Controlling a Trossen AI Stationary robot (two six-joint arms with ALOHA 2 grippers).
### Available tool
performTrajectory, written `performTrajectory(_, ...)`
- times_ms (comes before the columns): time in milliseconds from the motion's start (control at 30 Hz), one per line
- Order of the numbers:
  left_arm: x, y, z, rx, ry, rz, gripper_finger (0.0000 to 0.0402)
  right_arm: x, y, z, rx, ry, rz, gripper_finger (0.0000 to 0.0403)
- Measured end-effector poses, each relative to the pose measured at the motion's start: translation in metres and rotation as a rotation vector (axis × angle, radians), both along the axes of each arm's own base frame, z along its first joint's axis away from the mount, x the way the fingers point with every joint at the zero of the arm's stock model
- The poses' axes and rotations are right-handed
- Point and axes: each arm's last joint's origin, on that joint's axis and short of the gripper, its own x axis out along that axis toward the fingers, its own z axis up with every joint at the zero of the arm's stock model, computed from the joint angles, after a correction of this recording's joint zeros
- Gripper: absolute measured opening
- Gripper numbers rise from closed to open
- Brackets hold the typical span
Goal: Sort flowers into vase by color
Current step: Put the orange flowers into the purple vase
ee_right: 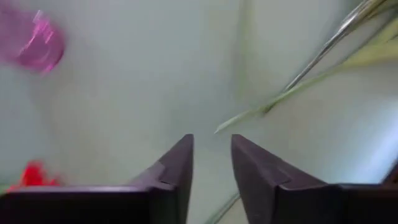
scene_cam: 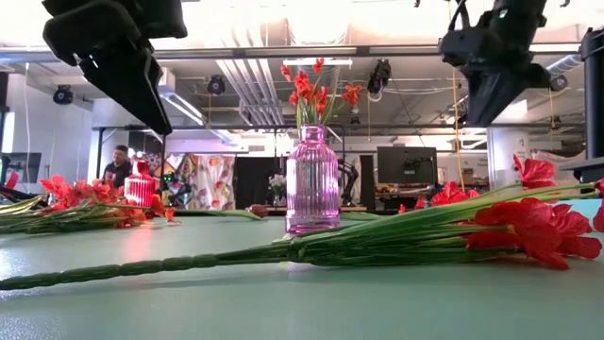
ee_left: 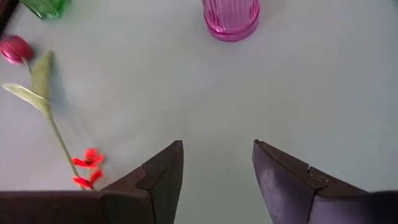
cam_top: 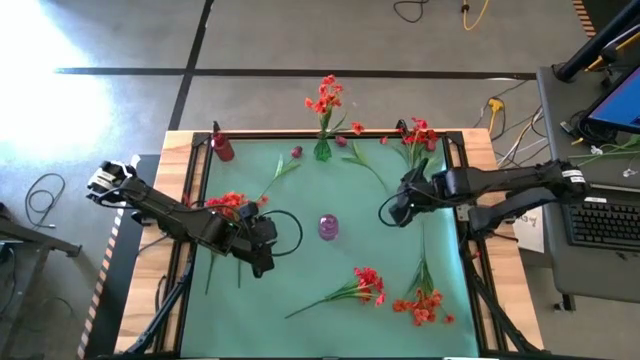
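A pink vase (cam_top: 328, 227) (scene_cam: 312, 179) stands mid-table with nothing in it. At the far edge a green vase (cam_top: 322, 150) holds red flowers (cam_top: 324, 95). A red vase (cam_top: 222, 148) stands far left. Red flower sprays lie flat on the mat: left (cam_top: 232, 203), near middle (cam_top: 362, 285) (scene_cam: 425, 231), near right (cam_top: 422, 303), far right (cam_top: 415, 135). Two magenta buds (cam_top: 296, 152) lie by the green vase. My left gripper (cam_top: 268, 245) (ee_left: 217, 146) hangs open left of the pink vase. My right gripper (cam_top: 392, 213) (ee_right: 211, 138) hangs open to the vase's right, by green stems (ee_right: 292, 87).
The green mat (cam_top: 300, 320) covers the table inside a black frame (cam_top: 190, 250). A black cable loop (cam_top: 290, 232) lies between my left gripper and the pink vase. A desk with a keyboard (cam_top: 605, 220) stands beyond the right edge.
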Motion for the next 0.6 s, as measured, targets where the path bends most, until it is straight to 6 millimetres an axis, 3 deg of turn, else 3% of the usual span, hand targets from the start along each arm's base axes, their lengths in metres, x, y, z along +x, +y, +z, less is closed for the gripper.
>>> performTrajectory(200,-0.002,-0.001,-0.001,-0.04,0.019,0.009,0.0178,0.0,-0.014,0.0,-0.122,-0.003,-0.113,0.017)
performTrajectory(600,-0.009,0.002,-0.004,0.015,0.115,-0.024,0.0178,0.021,-0.065,-0.023,-0.132,0.065,-0.215,0.0177)
